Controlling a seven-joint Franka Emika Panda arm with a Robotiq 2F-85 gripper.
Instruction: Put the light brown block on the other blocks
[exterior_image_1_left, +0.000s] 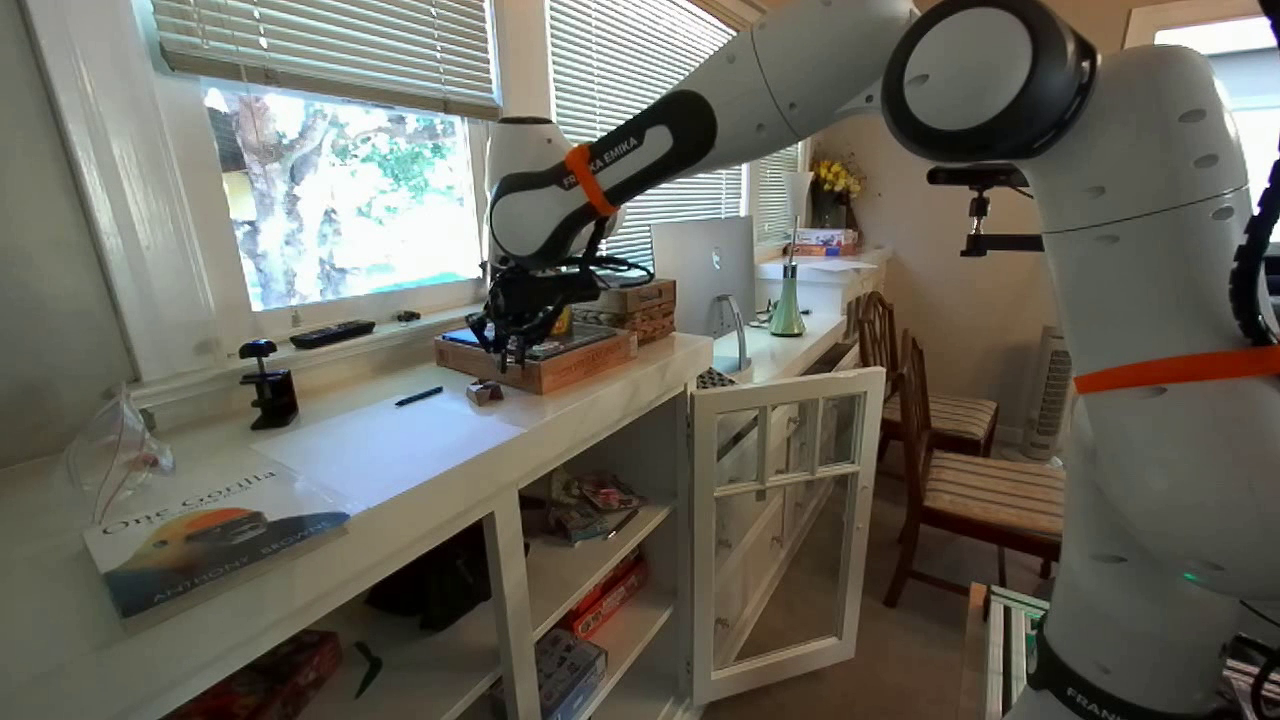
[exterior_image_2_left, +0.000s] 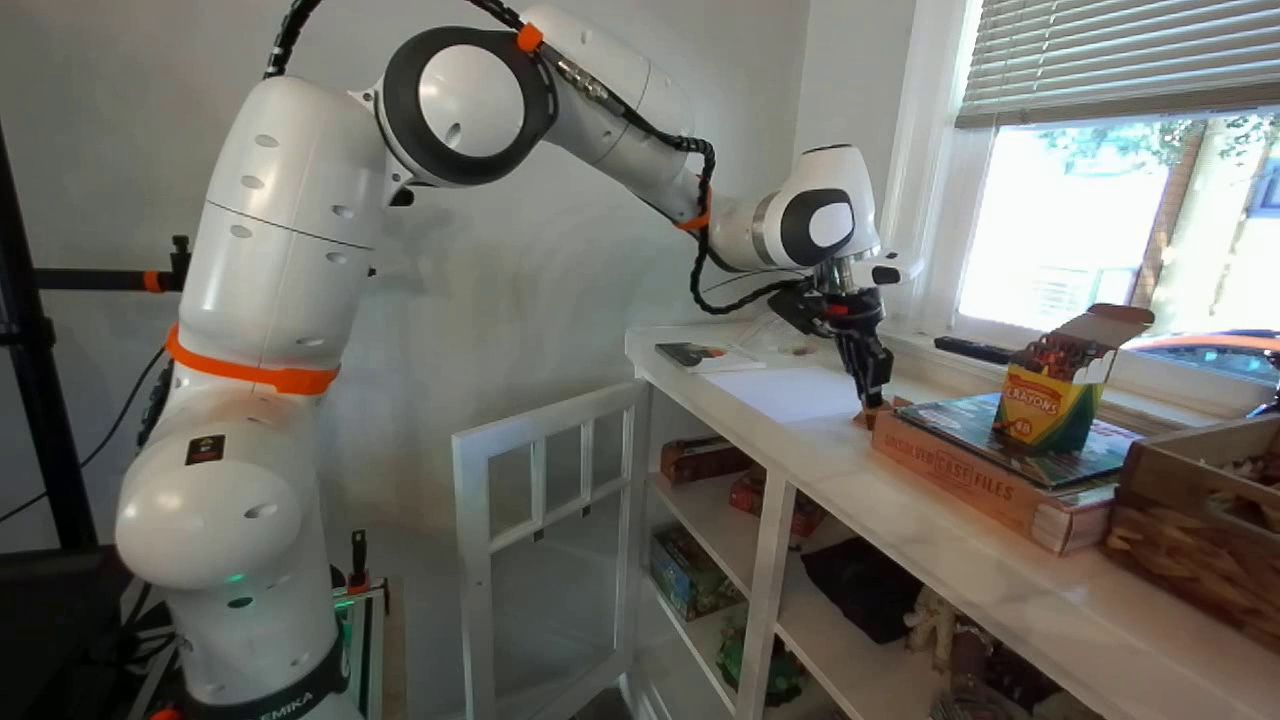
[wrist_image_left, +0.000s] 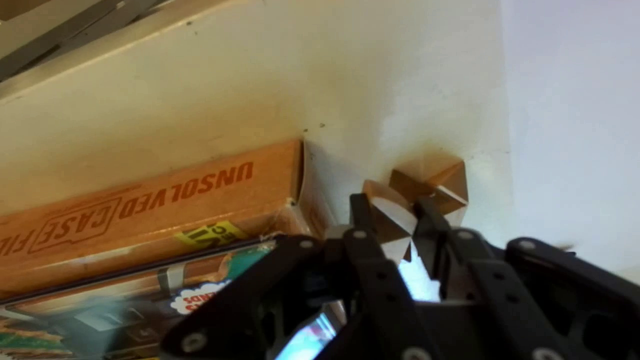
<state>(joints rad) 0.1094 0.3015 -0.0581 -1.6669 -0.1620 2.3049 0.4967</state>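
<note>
"Wrist view had the light block (wrist_image_left: 392, 225) in the claw (wrist_image_left: 393, 205)?"

"So I judged. The claw stood nearly closed, fingers (wrist_image_left: 361, 215) pressed, it seemed, on both its sides. Whether it touched the worktop (wrist_image_left: 240, 90), I couldn't tell."

"Whereabouts?"

"Roughly midway between the worktop's front and back edges, near the box (wrist_image_left: 165, 205)."

"What could have gone wrong?"

"A slip: its faces looked slanted, so the grip seemed shallow. And one finger stood between it and the other blocks (wrist_image_left: 452, 180), so a crooked lift risked knocking them."

"And the placing?"

"Their tops looked peaked; set down off-centre, it seemed likely to slide off. The box was close too, so a sideways swing risked a bump."
</note>
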